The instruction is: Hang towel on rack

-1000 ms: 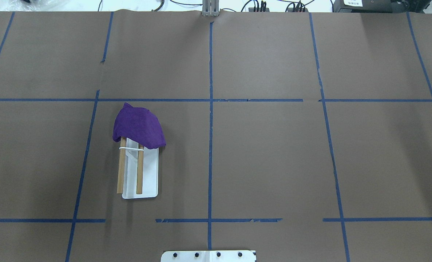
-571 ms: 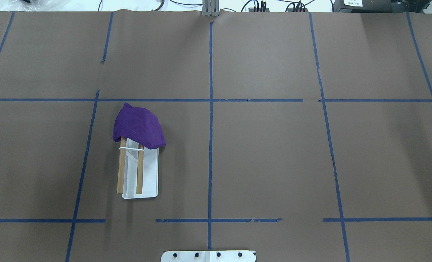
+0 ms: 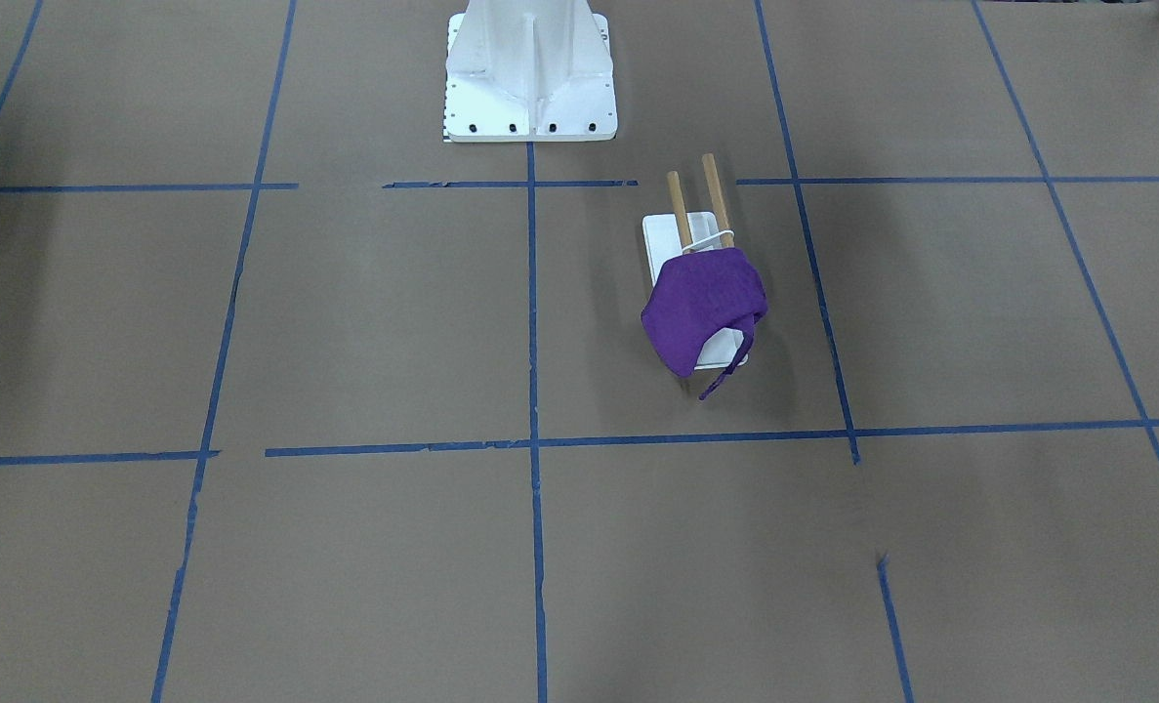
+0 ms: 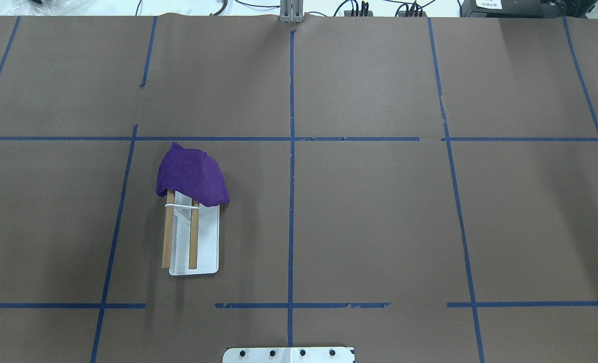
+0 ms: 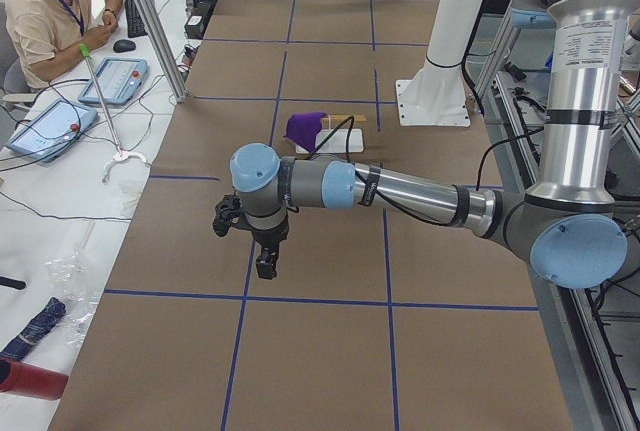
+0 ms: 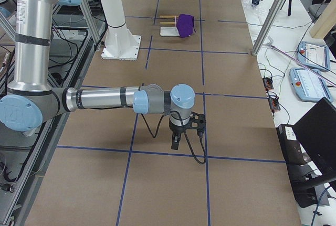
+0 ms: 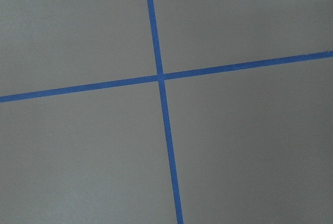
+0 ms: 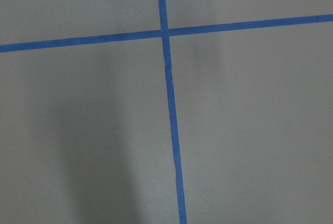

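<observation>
The purple towel (image 4: 192,174) is draped over the far ends of the rack's two wooden rods. The rack (image 4: 203,242) has a flat white base and stands left of the table's middle. In the front-facing view the towel (image 3: 701,308) hangs over the rods and the rack's base (image 3: 659,234), with a loose corner trailing toward the camera. They also show in the side views, the towel (image 5: 305,127) and the towel (image 6: 185,24). My left gripper (image 5: 265,263) and right gripper (image 6: 176,141) hang far from the rack at the table's two ends; I cannot tell whether they are open or shut.
The large white bolted pedestal (image 3: 530,68) stands at the robot's side of the table. Blue tape lines mark a grid on the brown table cover (image 4: 369,217). An operator (image 5: 50,16) sits at a side desk with tablets and cables.
</observation>
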Available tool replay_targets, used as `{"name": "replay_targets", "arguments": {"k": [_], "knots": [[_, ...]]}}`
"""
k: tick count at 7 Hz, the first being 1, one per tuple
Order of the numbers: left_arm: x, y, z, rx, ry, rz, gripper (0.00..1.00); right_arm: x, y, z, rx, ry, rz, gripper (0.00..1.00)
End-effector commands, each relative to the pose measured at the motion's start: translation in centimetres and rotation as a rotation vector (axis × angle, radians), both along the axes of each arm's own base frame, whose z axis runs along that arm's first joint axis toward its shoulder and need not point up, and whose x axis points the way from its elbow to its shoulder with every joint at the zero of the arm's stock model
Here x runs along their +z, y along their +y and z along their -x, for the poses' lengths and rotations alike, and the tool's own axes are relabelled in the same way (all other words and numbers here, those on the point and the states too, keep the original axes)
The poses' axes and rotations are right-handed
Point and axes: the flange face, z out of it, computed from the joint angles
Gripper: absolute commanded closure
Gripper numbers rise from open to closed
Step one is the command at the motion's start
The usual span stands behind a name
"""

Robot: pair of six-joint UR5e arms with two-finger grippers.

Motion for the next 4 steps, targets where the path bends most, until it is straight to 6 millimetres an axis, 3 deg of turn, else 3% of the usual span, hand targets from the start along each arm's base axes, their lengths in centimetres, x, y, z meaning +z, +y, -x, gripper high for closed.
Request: {"name": "replay_targets", "arguments": {"k": [1, 4], "knots": [[0.92, 0.01, -0.04, 0.001, -0.001, 0.021, 0.0, 0.01, 0.0, 0.0, 0.0, 0.0, 0.0, 0.0], [1.65, 0.67, 0.05, -0.001, -0.002, 0.035, 0.0, 0.0, 0.01, 0.03, 0.0, -0.003, 0.002, 0.0]]}}
